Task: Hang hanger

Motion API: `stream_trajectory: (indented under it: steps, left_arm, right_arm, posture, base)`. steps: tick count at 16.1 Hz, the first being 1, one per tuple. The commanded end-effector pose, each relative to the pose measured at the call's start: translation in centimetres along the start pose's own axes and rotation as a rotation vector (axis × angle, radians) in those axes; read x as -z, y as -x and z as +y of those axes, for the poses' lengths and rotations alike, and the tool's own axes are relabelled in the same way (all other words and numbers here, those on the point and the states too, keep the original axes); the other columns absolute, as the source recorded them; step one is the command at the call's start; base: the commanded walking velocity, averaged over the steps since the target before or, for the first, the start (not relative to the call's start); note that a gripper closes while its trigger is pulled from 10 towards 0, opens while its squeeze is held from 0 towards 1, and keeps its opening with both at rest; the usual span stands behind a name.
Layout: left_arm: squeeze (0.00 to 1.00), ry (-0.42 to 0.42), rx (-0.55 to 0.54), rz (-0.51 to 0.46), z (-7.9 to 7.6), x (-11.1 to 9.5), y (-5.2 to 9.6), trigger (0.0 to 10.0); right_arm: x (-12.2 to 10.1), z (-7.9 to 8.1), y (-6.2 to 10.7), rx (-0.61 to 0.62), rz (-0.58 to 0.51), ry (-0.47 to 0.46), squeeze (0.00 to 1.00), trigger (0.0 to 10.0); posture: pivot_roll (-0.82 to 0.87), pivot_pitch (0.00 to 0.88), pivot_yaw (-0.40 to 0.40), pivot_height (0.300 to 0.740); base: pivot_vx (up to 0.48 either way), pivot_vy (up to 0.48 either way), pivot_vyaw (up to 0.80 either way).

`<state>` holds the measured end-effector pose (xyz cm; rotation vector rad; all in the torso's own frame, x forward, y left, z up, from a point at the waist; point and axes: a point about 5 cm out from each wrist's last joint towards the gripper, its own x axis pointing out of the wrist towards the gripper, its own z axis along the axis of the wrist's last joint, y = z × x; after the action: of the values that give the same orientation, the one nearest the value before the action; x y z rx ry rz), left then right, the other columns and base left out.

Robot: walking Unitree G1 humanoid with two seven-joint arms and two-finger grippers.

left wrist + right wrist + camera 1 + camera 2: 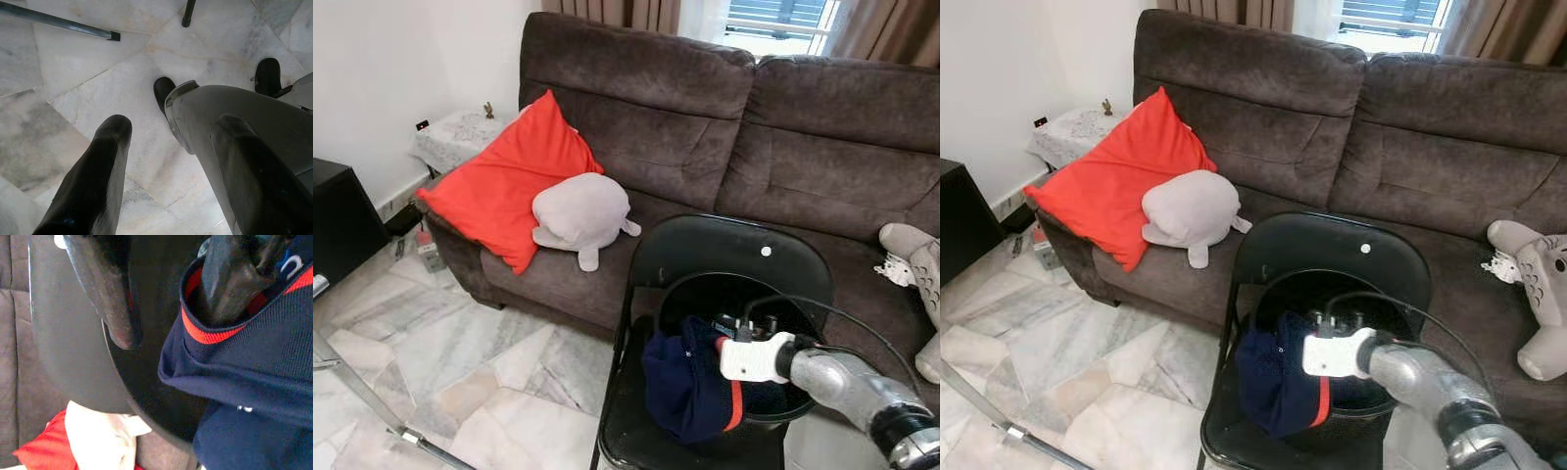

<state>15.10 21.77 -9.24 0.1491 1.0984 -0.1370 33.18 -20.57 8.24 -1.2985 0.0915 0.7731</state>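
We see our right arm point(847, 387) reaching in from the lower right toward a black folding chair point(729, 257) that stands in front of a dark brown sofa point(754, 127). On the chair's seat stands a black bucket, with a navy garment with red trim point(690, 387) hanging over its front-left rim.

Our right gripper point(166, 303) is at this garment. In the right wrist view its 2 black fingers point(107, 293) stand spread apart: 1 finger is over the open black bucket, the other is pushed inside the garment's red-edged opening, so the fabric's rim sits between the jaws. They are not pressed together on it. We cannot make out a hanger itself in any view; the garment is the only thing at the jaws.

Our left gripper point(166, 161) hangs down by the robot's side, its fingers spread with nothing between them, above the pale marble floor point(73, 68). The robot's grey leg and black foot show beside it.

On the sofa, a red cushion point(504, 181) leans against the left armrest, and a grey plush toy point(582, 215) rests against the cushion. Another grey plush point(1533, 294) lies at the sofa's right end. A small side table with a patterned cloth point(460, 137) stands to the left of the sofa, by the white wall.
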Motion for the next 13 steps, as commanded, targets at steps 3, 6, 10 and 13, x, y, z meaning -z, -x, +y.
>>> stream_trajectory:
  steps: [3, 6, 10, 13]
  left_arm:
    - [0.00, -0.006, 0.000, 0.026, 0.0, 0.6, 0.1, 10.0]
    - [0.00, -0.006, 0.001, 0.026, 0.0, 0.6, 0.1, 10.0]
    - [0.00, -0.005, 0.005, 0.027, 0.0, 0.5, 0.1, 10.0]
    - [0.00, -0.005, 0.007, 0.028, 0.0, 0.6, 0.1, 10.0]
  right_arm:
    - [0.5, 0.4, 0.1, -0.026, 0.039, 0.005, 0.00, 1.5]
    - [0.9, 1.1, 0.2, -0.063, 0.059, -0.028, 0.00, 0.0]
    - [1.0, 1.4, 0.2, -0.067, 0.070, -0.069, 0.00, 0.0]
    - [1.0, 1.4, 0.2, -0.058, 0.071, -0.093, 0.00, 0.0]
  posture:
    - [-0.01, 0.018, -0.007, 0.740]
    - [-0.01, 0.017, -0.007, 0.740]
    - [-0.01, 0.017, -0.008, 0.740]
    - [-0.01, 0.018, -0.007, 0.740]
  base:
    - [0.000, 0.000, 0.00]
    - [0.000, 0.000, 0.00]
    - [0.000, 0.000, 0.00]
    - [0.000, 0.000, 0.00]
